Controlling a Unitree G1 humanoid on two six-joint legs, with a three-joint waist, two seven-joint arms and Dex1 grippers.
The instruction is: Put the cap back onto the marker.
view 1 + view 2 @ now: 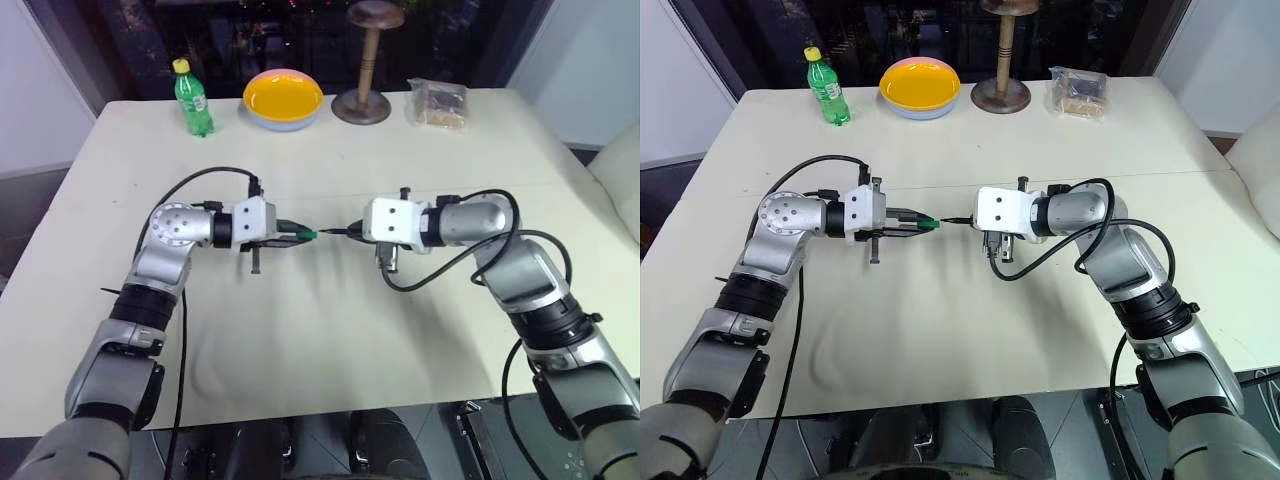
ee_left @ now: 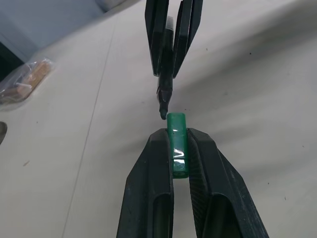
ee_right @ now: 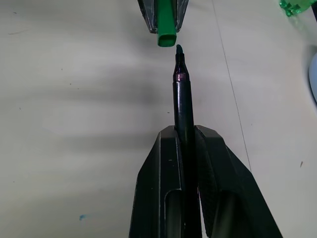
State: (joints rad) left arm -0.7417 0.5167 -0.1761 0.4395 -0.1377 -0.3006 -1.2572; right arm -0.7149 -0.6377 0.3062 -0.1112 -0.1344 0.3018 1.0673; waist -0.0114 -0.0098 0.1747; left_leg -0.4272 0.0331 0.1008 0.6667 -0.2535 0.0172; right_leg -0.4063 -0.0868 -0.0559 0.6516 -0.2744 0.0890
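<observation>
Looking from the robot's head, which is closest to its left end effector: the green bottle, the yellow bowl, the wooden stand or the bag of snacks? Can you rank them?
From the left end effector, shut on the green cap:
1. Green bottle, far side of the table, left.
2. Yellow bowl, beside the bottle; nearly the same distance, hard to separate.
3. Wooden stand, far edge, right of centre.
4. Bag of snacks, far right corner.
</observation>
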